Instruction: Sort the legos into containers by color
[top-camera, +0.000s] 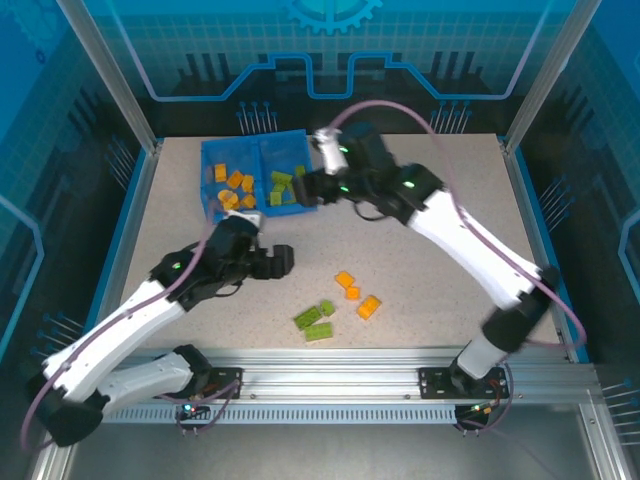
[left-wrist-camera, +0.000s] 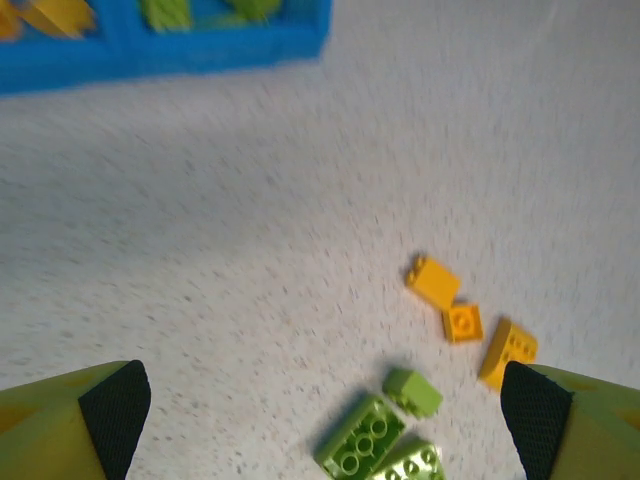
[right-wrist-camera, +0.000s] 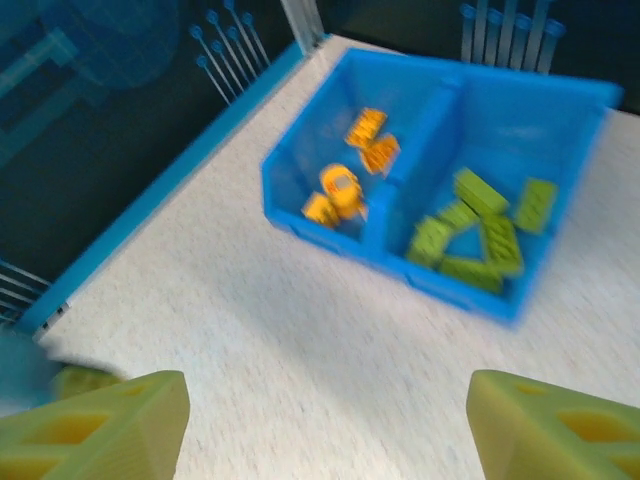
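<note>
The blue tray (top-camera: 212, 152) stands at the back left of the table. Its left container holds several orange legos (right-wrist-camera: 345, 190) and its right container several green legos (right-wrist-camera: 480, 230). On the table in front lie three loose orange legos (left-wrist-camera: 433, 281) and three loose green legos (left-wrist-camera: 360, 436). My left gripper (left-wrist-camera: 325, 405) hangs open over bare table just short of the green ones, nothing between its fingers (left-wrist-camera: 110, 410). My right gripper (right-wrist-camera: 330, 420) is open and holds nothing; in the top view this right gripper (top-camera: 312, 186) sits by the tray's right side.
The loose bricks form one cluster (top-camera: 340, 305) at the table's front middle. A blue raised border (right-wrist-camera: 150, 200) and metal posts (top-camera: 150, 140) edge the table behind and left of the tray. The two arms reach in from the near rail (top-camera: 330, 375).
</note>
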